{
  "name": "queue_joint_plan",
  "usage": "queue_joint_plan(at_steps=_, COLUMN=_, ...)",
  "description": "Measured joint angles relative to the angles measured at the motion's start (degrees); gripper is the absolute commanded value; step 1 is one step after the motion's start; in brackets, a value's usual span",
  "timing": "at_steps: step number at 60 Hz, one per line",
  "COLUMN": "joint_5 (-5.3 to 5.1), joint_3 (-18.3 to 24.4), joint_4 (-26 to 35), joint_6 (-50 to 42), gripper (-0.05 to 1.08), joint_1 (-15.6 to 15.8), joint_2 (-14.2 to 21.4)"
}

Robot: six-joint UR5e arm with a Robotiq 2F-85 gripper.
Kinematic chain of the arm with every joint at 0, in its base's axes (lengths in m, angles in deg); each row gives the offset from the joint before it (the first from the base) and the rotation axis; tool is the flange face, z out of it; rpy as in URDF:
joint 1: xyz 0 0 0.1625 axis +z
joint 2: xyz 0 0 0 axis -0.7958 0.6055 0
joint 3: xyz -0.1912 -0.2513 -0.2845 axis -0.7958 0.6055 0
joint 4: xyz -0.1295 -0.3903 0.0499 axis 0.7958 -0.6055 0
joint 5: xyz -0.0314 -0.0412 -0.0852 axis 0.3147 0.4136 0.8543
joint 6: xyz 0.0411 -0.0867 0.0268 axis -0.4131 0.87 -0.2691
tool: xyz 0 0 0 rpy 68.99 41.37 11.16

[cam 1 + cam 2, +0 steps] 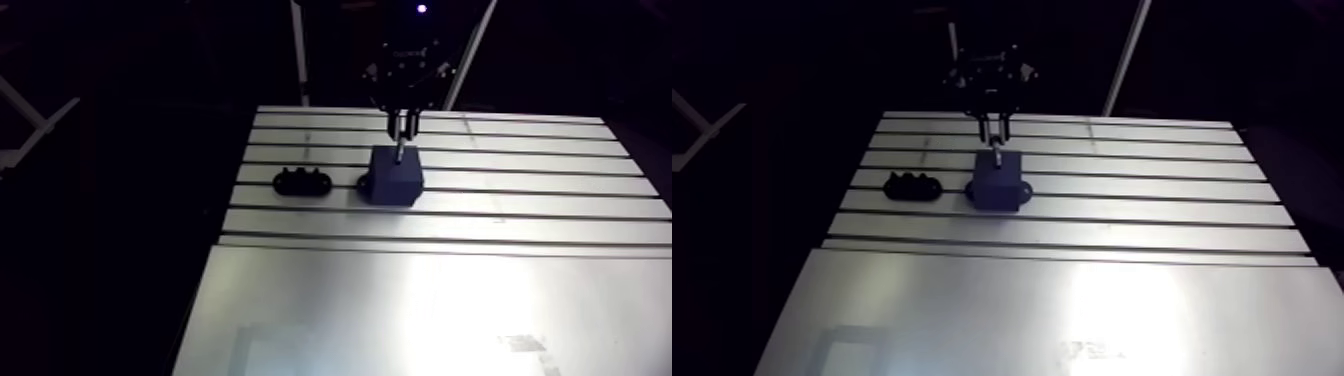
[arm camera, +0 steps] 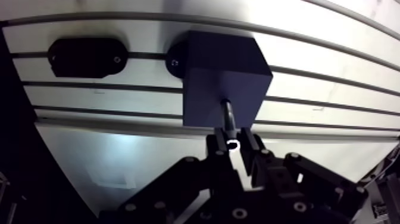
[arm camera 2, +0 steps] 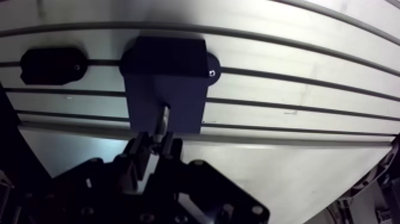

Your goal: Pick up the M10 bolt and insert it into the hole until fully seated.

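A dark blue block [image 2: 223,80] stands on the slotted table [image 1: 520,185], with bolted foot tabs at its base. My gripper [image 2: 233,143] hangs right above it and is shut on the M10 bolt [image 2: 228,116]. The bolt's shank points down at the block's top face, and its tip touches or enters that face; the hole itself is hidden by the shank. In the arm view the gripper [image 1: 404,125] comes down from above onto the block [image 1: 394,175], with the bolt [image 1: 400,150] showing as a thin light pin.
A black oval holder [image 1: 302,182] with small bumps on top lies on the table to the block's left, also seen in the wrist view as a flat black holder [image 2: 87,56]. A smooth metal plate [image 1: 420,310] covers the table's near part.
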Motion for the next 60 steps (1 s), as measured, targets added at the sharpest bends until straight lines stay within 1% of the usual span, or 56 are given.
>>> queue_joint_plan(at_steps=60, joint_5=-0.15, joint_3=-0.18, joint_4=0.08, joint_6=0.06, gripper=1.08, joint_1=-0.10, joint_2=-0.20)
